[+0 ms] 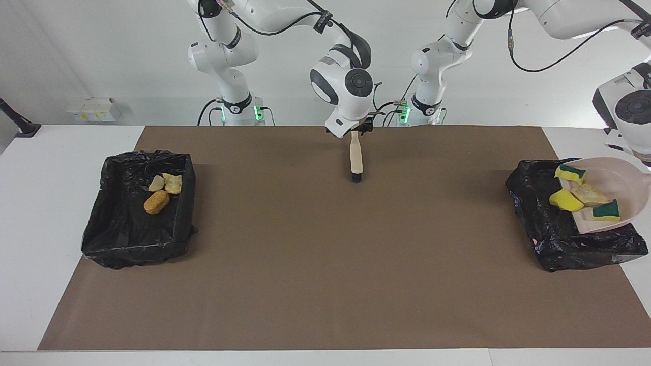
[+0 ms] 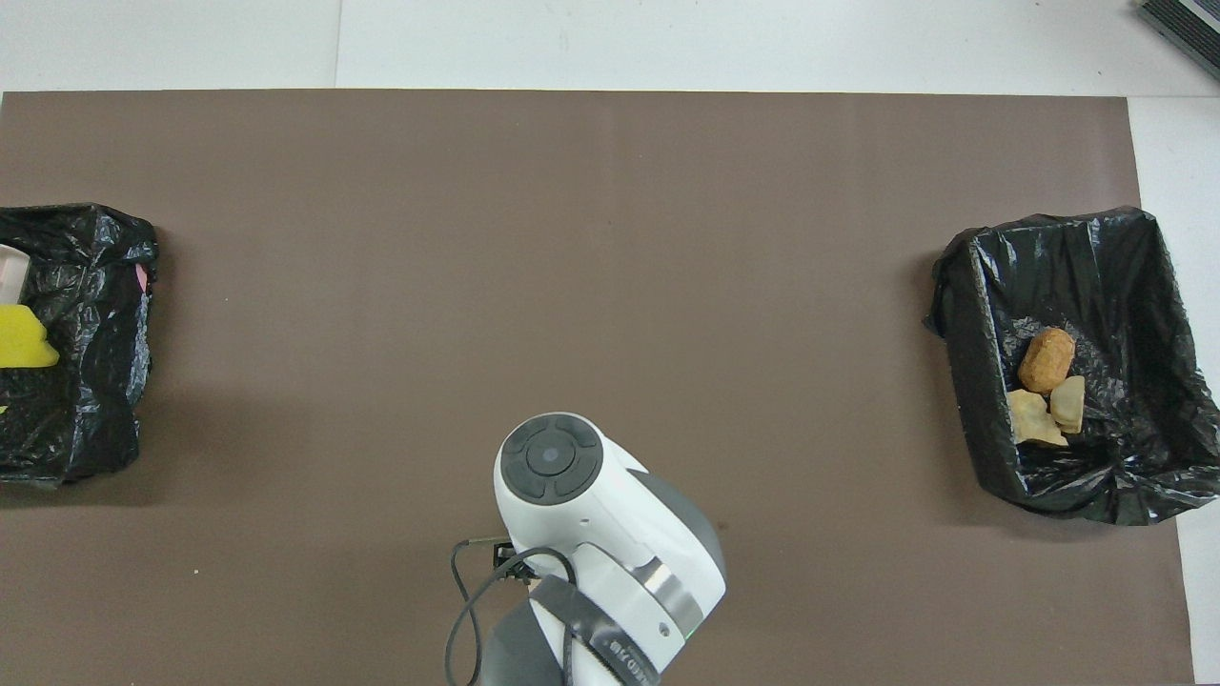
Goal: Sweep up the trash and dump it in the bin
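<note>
Trash is lying in two places. Three golden-brown bread-like lumps [image 1: 161, 190] [image 2: 1046, 386] are sitting together in the black-bag-lined bin at my right arm's end of the table [image 1: 139, 293] [image 2: 1125, 276]. Three yellow sponge pieces with dark green scouring faces [image 1: 565, 200] and a fourth bread-like lump [image 1: 589, 193] are sitting on the beige plastic dustpan [image 1: 623, 175], which is tilting over the second black-bag-lined bin [image 1: 534, 203] [image 2: 95, 381] at my left arm's end. One sponge piece [image 2: 24, 338] is sitting right at the pan's low lip, over that bin.

My left arm is reaching over that end, and my left claw is sitting past the picture's edge, its fingers partly open. The dustpan's handle is running out of sight toward it, so I am not seeing the grip itself.

My right claw [image 1: 357, 132] is hanging over the robots' edge of the brown paper mat [image 1: 325, 264], midway along the white table [image 1: 30, 203]. It is sitting at the top of the beige-handled brush with black bristles [image 1: 356, 160], which is pointing bristles-down onto the mat. Whether this claw is apart or clamped on the brush I cannot tell. From overhead my own arm is covering both claw and brush.
</note>
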Available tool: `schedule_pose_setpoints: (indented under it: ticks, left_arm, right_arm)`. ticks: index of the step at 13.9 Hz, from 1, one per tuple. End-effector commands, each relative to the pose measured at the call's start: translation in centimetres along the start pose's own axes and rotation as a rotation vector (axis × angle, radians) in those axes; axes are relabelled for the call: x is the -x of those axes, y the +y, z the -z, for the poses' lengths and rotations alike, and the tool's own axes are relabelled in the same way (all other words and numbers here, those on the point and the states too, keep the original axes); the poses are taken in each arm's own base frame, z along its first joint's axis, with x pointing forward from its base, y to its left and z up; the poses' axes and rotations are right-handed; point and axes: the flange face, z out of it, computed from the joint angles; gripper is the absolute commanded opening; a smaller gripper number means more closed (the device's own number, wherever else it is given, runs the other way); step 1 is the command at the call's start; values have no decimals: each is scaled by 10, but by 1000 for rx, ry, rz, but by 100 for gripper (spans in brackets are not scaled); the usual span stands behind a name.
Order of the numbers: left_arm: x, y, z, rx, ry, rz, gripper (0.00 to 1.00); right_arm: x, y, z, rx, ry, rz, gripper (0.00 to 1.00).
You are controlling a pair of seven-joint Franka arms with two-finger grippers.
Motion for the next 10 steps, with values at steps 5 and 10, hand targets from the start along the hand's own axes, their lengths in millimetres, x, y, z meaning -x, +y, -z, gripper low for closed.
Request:
schedule_pose_setpoints:
  ticks: [5, 10]
  left_arm:
    - [0, 0, 19, 126, -242, 55, 0]
    - [25, 3, 58, 187, -344, 95, 0]
  right_arm:
    - [-63, 118, 128, 15, 166, 158, 100]
    - [-93, 206, 186, 150, 269, 220, 100]
